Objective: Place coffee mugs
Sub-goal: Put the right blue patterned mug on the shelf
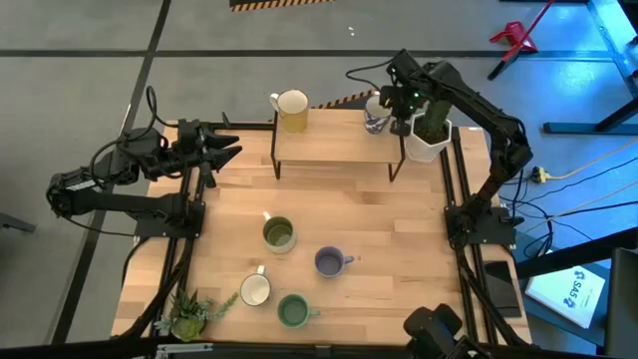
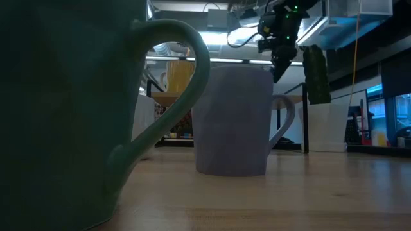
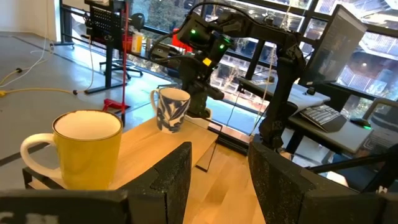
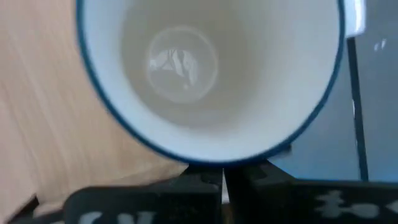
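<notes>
A raised wooden shelf (image 1: pixel 334 150) stands at the table's far edge. On it are a yellow mug (image 1: pixel 292 110) at the left end and a white mug with blue leaf pattern (image 1: pixel 376 119) at the right end. My right gripper (image 1: pixel 398 117) is down beside this mug, on the side toward the cactus pot (image 1: pixel 429 140), with its fingers closed to a thin slit (image 4: pixel 222 177). On the table stand an olive mug (image 1: pixel 279 234), a purple mug (image 1: pixel 331 261), a white mug (image 1: pixel 255 290) and a green mug (image 1: pixel 292 311). My left gripper (image 1: pixel 231 152) waits open at the table's left edge. My right gripper comes from above, slanting in from the table's right, at the patterned mug's side (image 3: pixel 186 107). The mug's blue rim (image 4: pixel 205 158) hides the place of contact, and its handle shows in the left wrist view. The mug stands upright on the shelf's right end.
The white cactus pot (image 2: pixel 327 128) stands right behind my right gripper at the table's far right corner. A small green plant (image 1: pixel 189 317) lies at the near left corner. Black frame rails (image 1: pixel 454 189) run along both sides. Bare wood lies between the shelf and the mugs on the table.
</notes>
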